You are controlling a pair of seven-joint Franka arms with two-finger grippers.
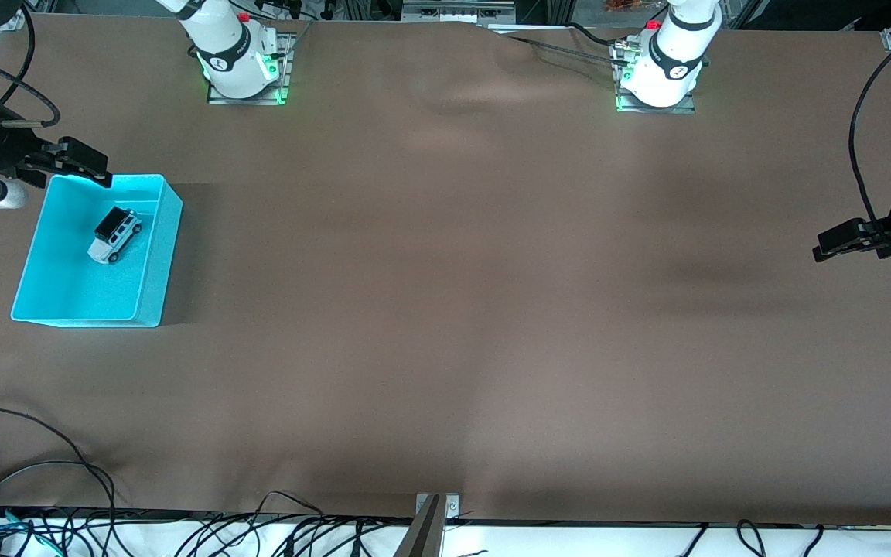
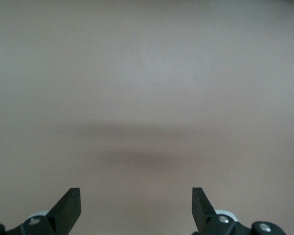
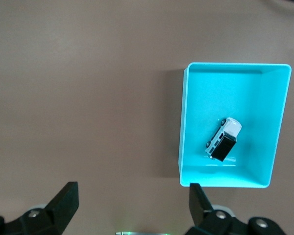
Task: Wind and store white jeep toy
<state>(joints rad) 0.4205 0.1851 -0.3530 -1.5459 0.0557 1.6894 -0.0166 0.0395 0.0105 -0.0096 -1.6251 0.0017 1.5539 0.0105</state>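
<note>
The white jeep toy [image 1: 115, 234] with a black roof panel lies on its wheels inside a cyan bin [image 1: 74, 288] toward the right arm's end of the table. It also shows in the right wrist view [image 3: 223, 138], inside the bin [image 3: 255, 93]. My right gripper [image 1: 93, 166] is open and empty, up over the bin's edge that is farthest from the front camera; its own view shows it [image 3: 132, 188] beside the bin. My left gripper [image 1: 823, 247] is open and empty over bare brown table at the left arm's end, as its own view shows [image 2: 136, 193].
The brown cloth-covered table [image 1: 445, 309] spreads between the two arms. Black cables [image 1: 43, 480] lie along the edge nearest the front camera, with a metal bracket [image 1: 434, 514] at its middle. The arm bases [image 1: 240, 73] [image 1: 658, 77] stand at the table's farthest edge.
</note>
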